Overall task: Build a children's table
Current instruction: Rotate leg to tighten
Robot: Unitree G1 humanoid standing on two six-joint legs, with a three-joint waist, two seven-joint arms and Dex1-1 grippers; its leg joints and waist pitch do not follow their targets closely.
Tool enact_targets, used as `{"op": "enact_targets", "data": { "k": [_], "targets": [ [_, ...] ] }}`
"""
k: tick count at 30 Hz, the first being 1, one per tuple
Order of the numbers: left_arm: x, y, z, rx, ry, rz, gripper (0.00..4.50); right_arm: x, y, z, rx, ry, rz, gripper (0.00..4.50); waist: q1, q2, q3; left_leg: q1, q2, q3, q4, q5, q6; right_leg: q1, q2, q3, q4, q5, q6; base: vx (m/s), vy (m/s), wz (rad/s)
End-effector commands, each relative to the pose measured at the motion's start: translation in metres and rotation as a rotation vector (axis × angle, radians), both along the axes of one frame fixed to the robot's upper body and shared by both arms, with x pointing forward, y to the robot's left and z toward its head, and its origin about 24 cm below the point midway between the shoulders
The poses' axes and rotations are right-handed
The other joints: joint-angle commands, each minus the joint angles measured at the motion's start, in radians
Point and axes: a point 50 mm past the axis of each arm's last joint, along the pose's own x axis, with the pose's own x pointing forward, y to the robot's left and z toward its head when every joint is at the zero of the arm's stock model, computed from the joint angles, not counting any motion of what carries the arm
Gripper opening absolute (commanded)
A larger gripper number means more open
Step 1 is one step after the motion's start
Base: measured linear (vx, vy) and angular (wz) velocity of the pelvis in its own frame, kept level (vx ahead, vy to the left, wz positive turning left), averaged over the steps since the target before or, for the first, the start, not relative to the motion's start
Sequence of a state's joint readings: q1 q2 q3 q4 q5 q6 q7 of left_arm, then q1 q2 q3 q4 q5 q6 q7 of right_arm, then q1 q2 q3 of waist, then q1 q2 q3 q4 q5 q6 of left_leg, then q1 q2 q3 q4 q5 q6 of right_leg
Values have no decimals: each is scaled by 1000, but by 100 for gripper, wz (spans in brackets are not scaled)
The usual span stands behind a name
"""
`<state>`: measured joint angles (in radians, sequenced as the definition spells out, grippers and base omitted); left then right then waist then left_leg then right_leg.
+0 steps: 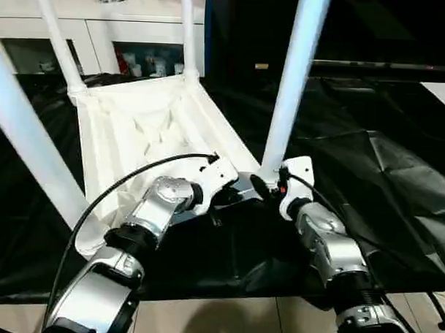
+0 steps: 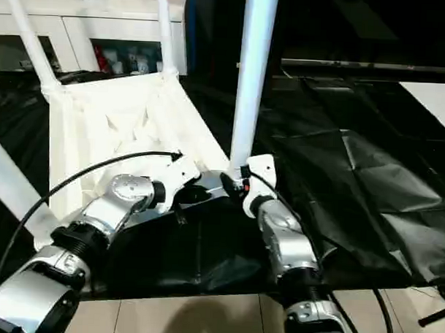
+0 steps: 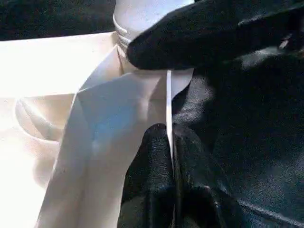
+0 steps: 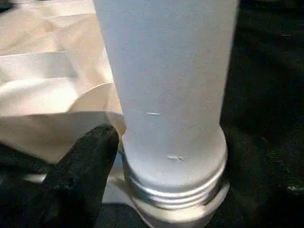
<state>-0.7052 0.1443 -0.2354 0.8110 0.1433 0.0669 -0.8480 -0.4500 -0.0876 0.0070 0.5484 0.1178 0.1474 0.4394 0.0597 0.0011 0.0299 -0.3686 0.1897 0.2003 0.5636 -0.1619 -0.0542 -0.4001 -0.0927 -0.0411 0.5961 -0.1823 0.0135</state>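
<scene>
Four legs stand up from the white tabletop [image 1: 136, 134], which lies upside down on the black-draped counter [image 1: 382, 187] with its ribbed underside facing up. Three legs sit at the corners away from the jaws; the fourth leg [image 1: 291, 88] rises right at the right gripper [image 1: 269, 184], at the corner nearest the robot.

In the right wrist view, the base of that leg [image 4: 173, 156] still shows several thread turns above the corner socket, so I judge it is only partly screwed in. One black finger [image 4: 80, 175] presses against the leg's lower end; the other finger is hidden, yet the left wrist view shows a black finger [image 3: 199, 33] wrapped over the same base, so the right jaws seem clenched on the leg.

The left gripper [image 3: 171, 161] has its jaws pinched on the thin upright rim of the tabletop [image 3: 167, 95] just beside that socket, steadying the top.

The step in hand looks like tightening the last leg. The next move calls for turning the leg about its own axis while keeping it upright, so the threads do not cross, and for the left jaws to hold the rim firmly so that the top does not spin on the cloth. How many turns remain I cannot tell beyond the exposed threads.
</scene>
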Motion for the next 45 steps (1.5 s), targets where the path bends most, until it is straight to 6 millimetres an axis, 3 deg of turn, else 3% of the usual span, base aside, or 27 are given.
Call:
{"op": "enact_targets", "data": {
  "k": [1, 3, 5, 8, 9, 12, 13, 14, 16, 18, 21, 25, 31, 35, 38, 41, 42, 44, 45],
  "targets": [
    [-7, -4, -5, -79, 11, -22, 0, -5, 23, 12, 54, -44, 172, 390, 5, -25, -47, 4, 33, -17, -59, -259, 62, 38, -47, 31, -83, -286, -165, 0, 0, 0],
    [-13, 13, 0, -104, 17, -121, 0, -19, 8, 15, 4, -49, 360, 390, 13, -31, -46, 3, 34, -19, -59, -243, 71, 44, -48, 28, -81, -274, -165, 0, 0, 0],
    [-15, 18, 1, -112, 26, -146, 0, -23, 3, 17, -3, -45, 410, 390, 12, -29, -47, 0, 35, -17, -57, -235, 85, 42, -49, 31, -76, -248, -170, 0, 0, 0],
    [-22, 30, 5, -108, 45, -235, 0, -26, -9, 21, -42, -40, 497, 390, 12, -25, -45, 4, 38, -16, -59, -252, 71, 35, -49, 29, -78, -284, -179, 0, 0, 0],
    [-24, 33, 7, -116, 51, -262, 0, -28, -12, 22, -53, -36, 524, 390, 13, -19, -46, 5, 40, -18, -61, -255, 63, 36, -49, 29, -75, -280, -186, 0, 0, 0],
    [-29, 38, 10, -141, 82, -296, 0, -29, -17, 24, -77, -28, 562, 390, 12, -21, -47, 7, 42, -15, -60, -251, 59, 35, -46, 30, -71, -240, -203, 0, 0, 0],
    [-33, 42, 12, -148, 113, -337, 0, -30, -22, 25, -108, -16, 595, 390, 14, -26, -47, 8, 41, -12, -58, -240, 65, 32, -44, 30, -71, -219, -209, 0, 0, 0],
    [-34, 42, 12, -148, 115, -339, 0, -30, -22, 25, -110, -15, 597, 390, 20, -23, -47, 6, 42, -13, -58, -228, 64, 36, -47, 30, -66, -208, -217, 0, 0, 0],
    [-37, 43, 12, -152, 125, -356, 0, -33, -24, 23, -149, 1, 627, 390, 26, -30, -47, 9, 43, -10, -56, -225, 66, 33, -46, 31, -66, -206, -217, 0, 0, 0],
    [-38, 44, 12, -151, 133, -361, 0, -34, -25, 21, -176, 10, 645, 390, 30, -27, -45, 8, 42, -11, -58, -233, 57, 33, -48, 32, -68, -234, -207, 0, 0, 0],
    [-39, 47, 9, -143, 137, -354, 0, -33, -23, 20, -181, 14, 656, 355, 30, -33, -44, 8, 41, -13, -59, -241, 47, 33, -49, 32, -69, -255, -195, 0, 0, 0],
    [-38, 49, 10, -141, 132, -338, 0, -31, -20, 21, -169, 13, 664, 343, 30, -31, -45, 9, 41, -13, -59, -235, 46, 33, -49, 32, -68, -241, -195, 0, 0, 0],
    [-39, 50, 9, -139, 134, -332, 0, -32, -20, 20, -167, 17, 671, 287, 29, -31, -45, 8, 40, -12, -56, -219, 51, 35, -47, 32, -65, -216, -202, 0, 0, 0],
    [-39, 50, 7, -137, 138, -327, 0, -34, -20, 17, -167, 24, 661, 278, 28, -33, -46, 8, 39, -11, -54, -210, 54, 36, -46, 32, -64, -206, -205, 0, 0, 0],
    [-35, 46, 1, -109, 121, -261, 0, -31, -21, 5, -190, 42, 531, 275, 27, -36, -46, 7, 39, -11, -53, -200, 56, 35, -46, 32, -63, -199, -206, 0, 0, 0],
    [-29, 38, -7, -89, 103, -171, 0, -25, -19, -7, -213, 48, 364, 275, 17, -37, -38, 10, 35, -15, -60, -277, 14, 29, -49, 33, -79, -358, -164, 0, 0, 0],
    [-24, 26, -11, -92, 91, -107, 0, -20, -13, -13, -178, 59, 220, 275, 13, -40, -38, 12, 35, -17, -62, -306, 5, 27, -48, 32, -83, -400, -150, 0, 0, 0],
    [-21, 15, -13, -100, 86, -70, 0, -16, -6, -16, -151, 68, 122, 275, 11, -37, -36, 18, 34, -19, -63, -329, -5, 21, -49, 33, -91, -440, -140, 0, 0, 0],
    [-18, -3, -14, -110, 79, -28, 0, -10, 5, -16, -128, 60, 25, 275, 4, -26, -37, 15, 32, -24, -67, -345, -22, 21, -50, 32, -91, -470, -125, 0, 0, 0]
  ]
}}
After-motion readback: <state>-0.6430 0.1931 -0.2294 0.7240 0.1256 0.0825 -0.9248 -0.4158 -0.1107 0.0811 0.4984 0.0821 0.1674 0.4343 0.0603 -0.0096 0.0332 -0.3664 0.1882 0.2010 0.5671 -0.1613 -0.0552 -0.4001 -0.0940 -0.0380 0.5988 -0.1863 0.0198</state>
